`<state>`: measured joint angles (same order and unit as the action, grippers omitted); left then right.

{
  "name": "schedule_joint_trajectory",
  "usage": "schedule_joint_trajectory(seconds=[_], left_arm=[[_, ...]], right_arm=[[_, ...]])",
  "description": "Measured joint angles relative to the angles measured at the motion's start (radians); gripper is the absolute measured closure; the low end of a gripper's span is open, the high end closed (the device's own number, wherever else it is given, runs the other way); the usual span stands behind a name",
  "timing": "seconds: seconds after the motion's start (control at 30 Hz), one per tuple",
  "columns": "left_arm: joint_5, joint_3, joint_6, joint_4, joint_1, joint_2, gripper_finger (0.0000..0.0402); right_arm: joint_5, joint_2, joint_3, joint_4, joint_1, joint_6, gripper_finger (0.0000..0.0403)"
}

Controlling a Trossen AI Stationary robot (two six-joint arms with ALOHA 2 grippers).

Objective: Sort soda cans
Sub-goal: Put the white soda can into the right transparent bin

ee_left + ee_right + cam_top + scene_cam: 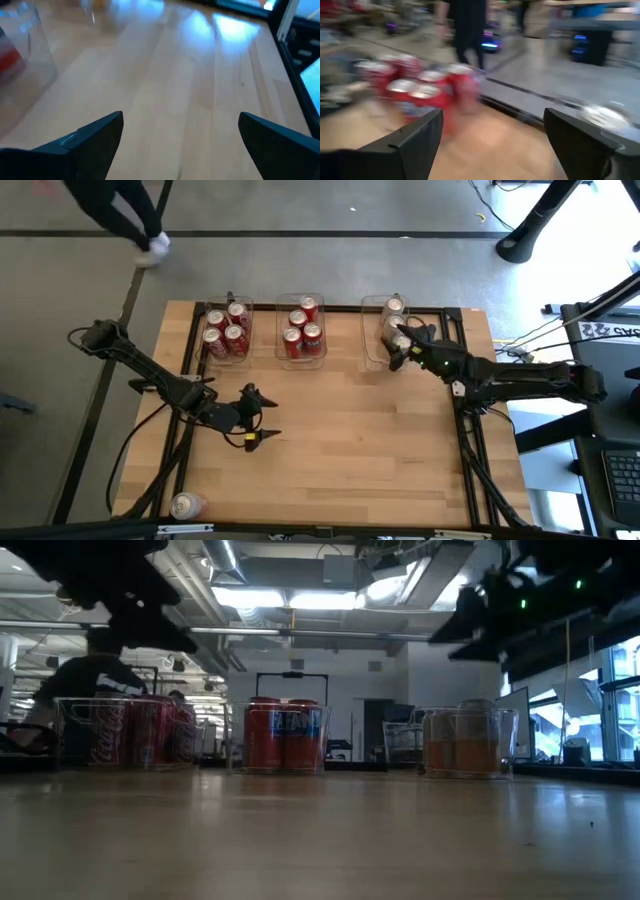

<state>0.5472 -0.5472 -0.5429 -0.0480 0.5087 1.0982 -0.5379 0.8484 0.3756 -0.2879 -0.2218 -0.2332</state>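
Note:
Three clear bins stand along the table's far edge. The left bin [225,330] and the middle bin [302,330] each hold several red soda cans [285,735], standing upright. The right bin [382,330] holds silver-grey cans [394,307]. One silver can [185,505] lies alone at the near left corner. My right gripper [396,352] hangs open over the right bin's near end, above the cans, with nothing between its fingers [415,145]. My left gripper [272,417] is open above bare wood at mid-table, left of centre, also with nothing in it [180,125].
Bare wooden tabletop [350,450] fills the middle and near right. A black frame rail [470,440] runs along the right edge. A person's legs [130,220] show on the floor beyond the far left corner. Another person [465,30] stands beyond the table.

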Motion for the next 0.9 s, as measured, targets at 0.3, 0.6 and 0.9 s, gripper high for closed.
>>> schedule_joint_trajectory(seconds=[0.3, 0.6, 0.9], left_arm=[[-0.060, -0.053, 0.484, 0.369, -0.031, 0.011, 0.0018], [-0.065, -0.490, 0.318, -0.370, 0.009, 0.036, 0.0018], [-0.262, -0.648, -0.260, -0.788, 0.105, 0.065, 0.0018]], right_arm=[[0.322, -0.019, 0.028, -0.059, 0.001, 0.001, 0.0061], [0.301, -0.019, 0.028, -0.053, 0.114, 0.028, 0.0061], [0.260, 0.027, 0.027, -0.054, 0.198, 0.037, 0.0061]])
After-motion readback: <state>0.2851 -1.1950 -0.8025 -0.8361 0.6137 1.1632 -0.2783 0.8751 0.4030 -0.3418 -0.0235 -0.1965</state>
